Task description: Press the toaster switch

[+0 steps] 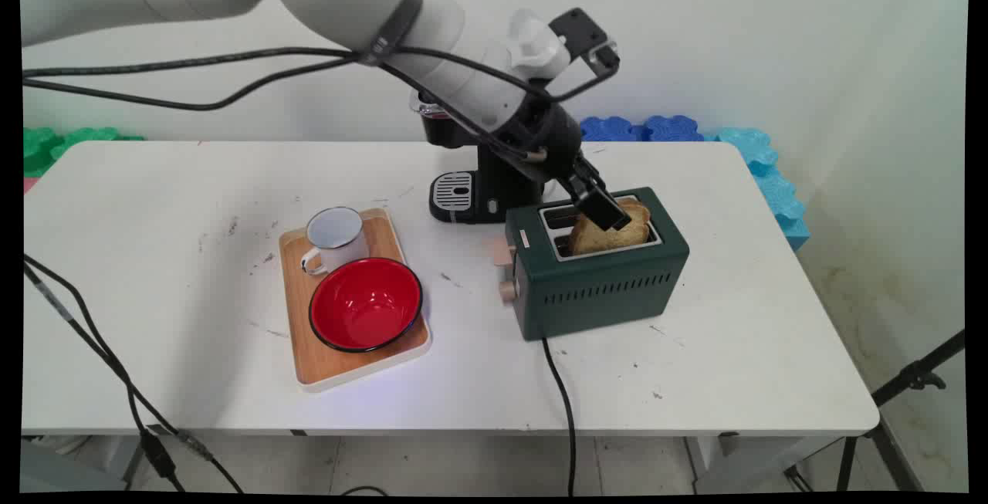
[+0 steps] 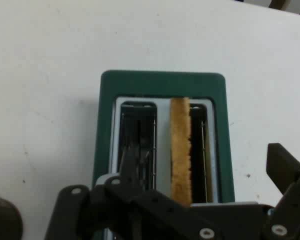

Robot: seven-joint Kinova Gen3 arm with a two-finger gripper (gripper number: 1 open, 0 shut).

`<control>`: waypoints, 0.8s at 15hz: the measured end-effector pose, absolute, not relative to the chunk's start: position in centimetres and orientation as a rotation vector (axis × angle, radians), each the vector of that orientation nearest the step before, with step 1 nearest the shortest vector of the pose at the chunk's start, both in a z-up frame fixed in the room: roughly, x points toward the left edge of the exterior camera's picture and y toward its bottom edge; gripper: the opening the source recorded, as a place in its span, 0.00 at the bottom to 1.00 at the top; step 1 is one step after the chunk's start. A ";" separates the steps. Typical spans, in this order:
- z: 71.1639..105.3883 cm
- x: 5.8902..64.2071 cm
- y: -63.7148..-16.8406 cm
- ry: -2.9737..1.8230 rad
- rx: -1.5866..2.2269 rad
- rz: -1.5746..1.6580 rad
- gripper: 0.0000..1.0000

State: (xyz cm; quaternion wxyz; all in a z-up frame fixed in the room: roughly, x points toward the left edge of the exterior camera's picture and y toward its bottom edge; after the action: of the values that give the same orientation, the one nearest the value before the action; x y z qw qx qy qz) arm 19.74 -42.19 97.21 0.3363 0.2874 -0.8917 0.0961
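Note:
A dark green two-slot toaster [image 1: 602, 288] stands right of the table's middle. One browned slice of toast [image 1: 629, 234] sticks up out of the slot nearer the table's front, leaning a little. My gripper [image 1: 606, 214] hangs right over the toaster's top, one black finger crossing in front of the slice. In the hand view the toaster [image 2: 162, 82] lies straight below, with the toast [image 2: 180, 135] edge-on in the right slot and the left slot empty. The gripper [image 2: 177, 200] is open; its right finger [image 2: 282, 167] stands well clear of the slice.
A black coffee machine [image 1: 478, 187] stands just behind the toaster. To the left, a wooden tray [image 1: 340, 365] carries a white mug [image 1: 333, 238] and a red bowl [image 1: 365, 305]. The toaster's black cord [image 1: 563, 396] runs over the front edge. Blue foam blocks [image 1: 671, 127] line the back right.

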 end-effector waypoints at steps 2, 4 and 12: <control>98.1 20.4 -41.9 -2.318 0.729 0.250 1.00; 99.0 22.0 -41.4 -2.313 0.710 0.247 1.00; 98.6 31.3 -39.3 -2.321 0.714 0.204 0.00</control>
State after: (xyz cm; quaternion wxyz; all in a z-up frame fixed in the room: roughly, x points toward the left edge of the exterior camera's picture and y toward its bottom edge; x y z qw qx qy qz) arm 31.27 -39.32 98.60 0.3452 0.2750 -0.8939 0.0785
